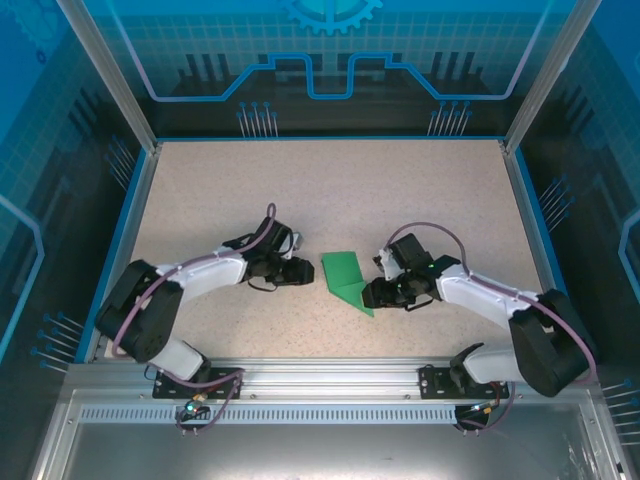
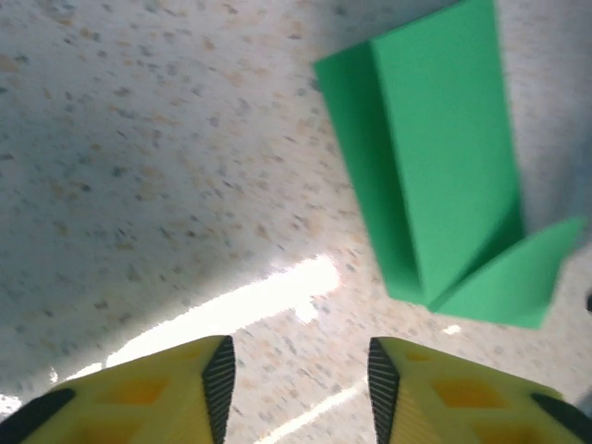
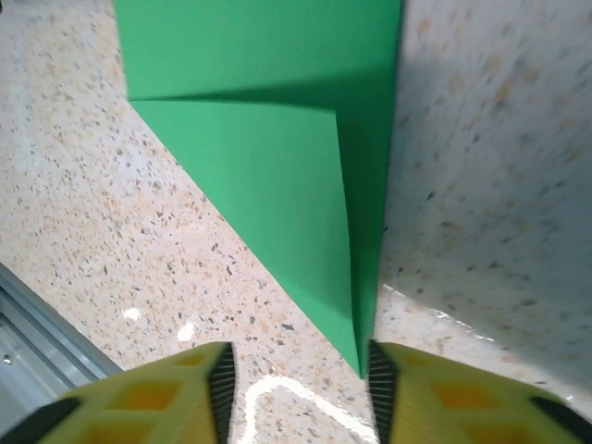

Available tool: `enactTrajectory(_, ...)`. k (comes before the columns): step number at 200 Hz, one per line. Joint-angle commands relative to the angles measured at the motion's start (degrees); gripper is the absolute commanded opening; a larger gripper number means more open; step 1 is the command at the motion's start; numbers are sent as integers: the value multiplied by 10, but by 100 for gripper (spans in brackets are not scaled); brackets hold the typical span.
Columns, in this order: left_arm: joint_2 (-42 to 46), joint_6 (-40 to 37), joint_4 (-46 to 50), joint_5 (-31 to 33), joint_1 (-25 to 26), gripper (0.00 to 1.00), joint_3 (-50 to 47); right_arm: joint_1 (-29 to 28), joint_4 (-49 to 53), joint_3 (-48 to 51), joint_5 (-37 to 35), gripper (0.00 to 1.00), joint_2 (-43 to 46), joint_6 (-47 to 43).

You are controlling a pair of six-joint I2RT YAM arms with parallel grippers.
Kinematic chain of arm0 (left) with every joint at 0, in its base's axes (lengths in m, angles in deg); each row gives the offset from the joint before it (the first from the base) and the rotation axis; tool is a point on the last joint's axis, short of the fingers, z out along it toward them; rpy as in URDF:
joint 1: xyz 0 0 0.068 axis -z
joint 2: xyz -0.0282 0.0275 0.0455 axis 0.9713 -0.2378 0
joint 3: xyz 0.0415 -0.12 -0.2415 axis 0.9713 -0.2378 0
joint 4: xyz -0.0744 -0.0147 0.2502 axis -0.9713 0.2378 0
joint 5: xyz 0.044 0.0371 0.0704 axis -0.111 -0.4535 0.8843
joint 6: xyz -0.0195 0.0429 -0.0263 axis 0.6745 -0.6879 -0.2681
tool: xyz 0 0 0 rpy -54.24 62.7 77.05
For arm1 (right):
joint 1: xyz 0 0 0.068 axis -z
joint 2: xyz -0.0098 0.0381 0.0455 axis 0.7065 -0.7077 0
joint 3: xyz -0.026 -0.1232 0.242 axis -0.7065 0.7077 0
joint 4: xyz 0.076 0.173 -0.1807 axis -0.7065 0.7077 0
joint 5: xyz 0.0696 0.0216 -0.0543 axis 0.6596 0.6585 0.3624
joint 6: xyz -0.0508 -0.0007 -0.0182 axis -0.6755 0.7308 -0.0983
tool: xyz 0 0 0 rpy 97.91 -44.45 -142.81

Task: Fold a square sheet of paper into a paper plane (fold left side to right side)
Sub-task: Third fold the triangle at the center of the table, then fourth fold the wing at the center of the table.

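Green paper (image 1: 347,278) points near-right (long axis diagonal).

Our left gripper (image 2: 301,393) hangs over the table (image 2: 139,166), jaws apart, with the folded sheet of paper (image 2: 453,157) ahead to the right.

We see its two yellow fingers (image 2: 139,402) with black pads at the bottom edge, with bare speckled table between them and nothing in their grasp. The bright green sheet of paper lies in the upper right, apart from the fingers. It is folded in layers: a long panel overlaps a narrower strip on its left, and a slanted flap juts out at its lower right. A streak of glare crosses the table just ahead of the fingers.
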Motion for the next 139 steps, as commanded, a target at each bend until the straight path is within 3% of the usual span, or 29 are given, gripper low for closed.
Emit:
enactTrajectory(1, 36, 85, -74, -48, 1, 52, -43, 20, 19, -16, -24, 52, 31, -37)
enactTrajectory(29, 26, 146, -149, -92, 7, 56, -68, 23, -4, -12, -18, 54, 52, -49)
enactTrajectory(91, -67, 179, -209, -110, 43, 57, -35, -10, -7, 9, -70, 53, 121, -78)
enactTrajectory(139, -103, 187, -225, -123, 58, 50, -15, -33, -12, 27, -79, 52, 140, -87)
